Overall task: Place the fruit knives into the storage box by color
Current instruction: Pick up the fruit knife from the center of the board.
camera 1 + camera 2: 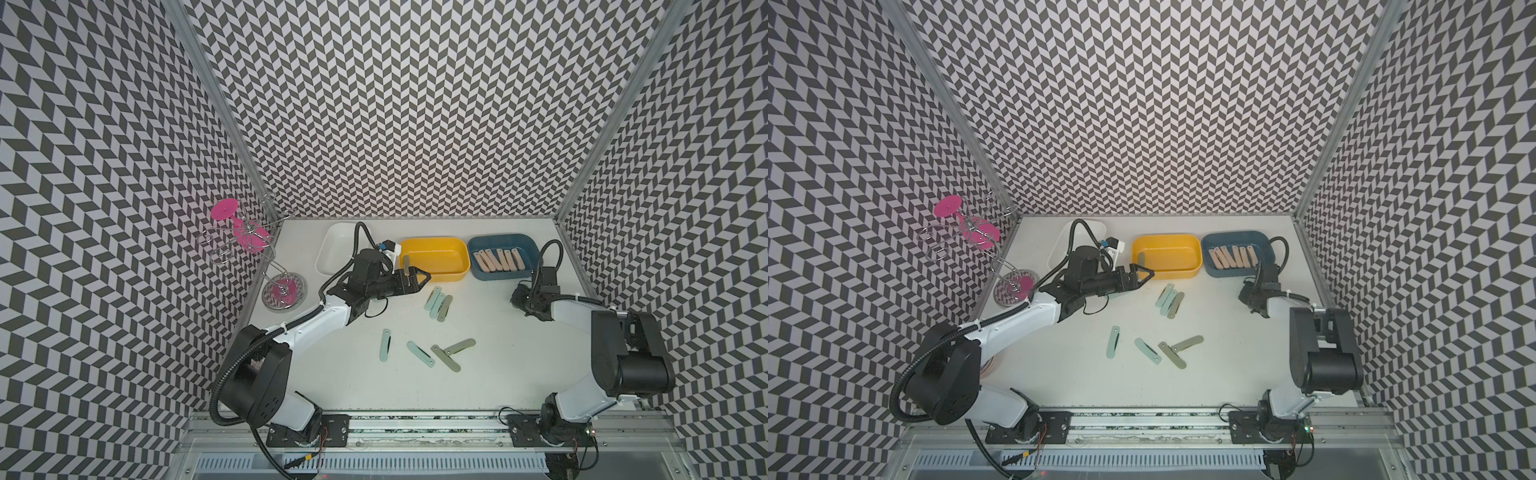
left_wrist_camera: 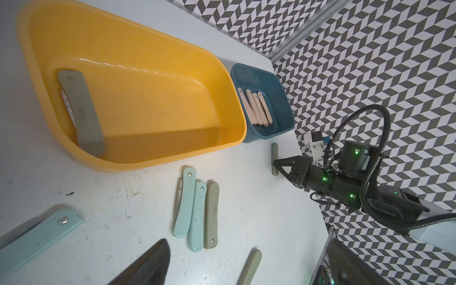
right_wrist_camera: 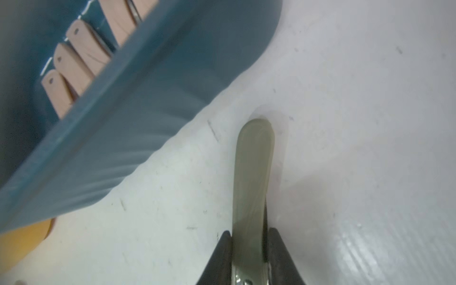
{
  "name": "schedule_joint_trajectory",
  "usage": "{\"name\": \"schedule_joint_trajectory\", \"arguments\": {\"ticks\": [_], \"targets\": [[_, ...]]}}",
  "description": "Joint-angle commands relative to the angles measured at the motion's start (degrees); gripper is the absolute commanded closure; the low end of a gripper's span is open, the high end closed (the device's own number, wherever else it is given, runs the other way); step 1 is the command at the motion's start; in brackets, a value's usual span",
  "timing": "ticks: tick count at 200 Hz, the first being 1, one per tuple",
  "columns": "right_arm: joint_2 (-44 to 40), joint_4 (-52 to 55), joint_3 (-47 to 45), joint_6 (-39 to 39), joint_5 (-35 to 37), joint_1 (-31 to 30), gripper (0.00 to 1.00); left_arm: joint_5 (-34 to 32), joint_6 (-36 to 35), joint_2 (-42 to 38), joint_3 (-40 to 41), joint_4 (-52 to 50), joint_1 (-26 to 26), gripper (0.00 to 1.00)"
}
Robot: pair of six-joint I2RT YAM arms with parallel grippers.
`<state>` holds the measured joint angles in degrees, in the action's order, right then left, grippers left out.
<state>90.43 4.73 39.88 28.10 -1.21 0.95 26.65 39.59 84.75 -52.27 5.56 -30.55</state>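
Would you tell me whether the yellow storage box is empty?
Not empty: one grey-green knife lies inside the yellow storage box, near one end.

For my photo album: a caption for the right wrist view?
Right hand shut on a grey-green knife beside the blue box of peach knives.

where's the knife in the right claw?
Right wrist view: grey-green knife pinched in the right claw, at the table's right side, just in front of the blue box.
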Motion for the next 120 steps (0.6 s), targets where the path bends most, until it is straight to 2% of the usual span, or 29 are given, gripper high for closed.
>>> {"name": "schedule_joint_trajectory", "arguments": {"ticks": [1, 61, 71, 94, 120], "targets": [[-2.06, 0.33, -3.04, 1.29, -1.26, -2.49, 0.75, -0.17, 0.4, -1.7, 0.79, 1.82, -0.48, 0.0], [-6.44, 1.49, -6.9, 2.89, -0.32, -8.95, 0.75, -0.24, 0.43, -2.0, 1.09, 1.73, -0.61, 0.0], [-6.2, 1.52, -6.86, 2.71, -0.1, -9.02, 0.71, -0.16, 0.44, -1.87, 1.12, 1.73, -0.66, 0.0], [-4.22, 3.18, -4.28, 1.63, 2.67, -8.93, 0.53, -0.19, 0.41, -1.83, 0.78, 1.56, -0.74, 0.0], [-1.55, 4.64, 0.03, 0.01, 5.52, -8.82, 0.49, -0.31, 0.14, -2.03, 0.48, 1.17, -0.83, 0.0]]}}
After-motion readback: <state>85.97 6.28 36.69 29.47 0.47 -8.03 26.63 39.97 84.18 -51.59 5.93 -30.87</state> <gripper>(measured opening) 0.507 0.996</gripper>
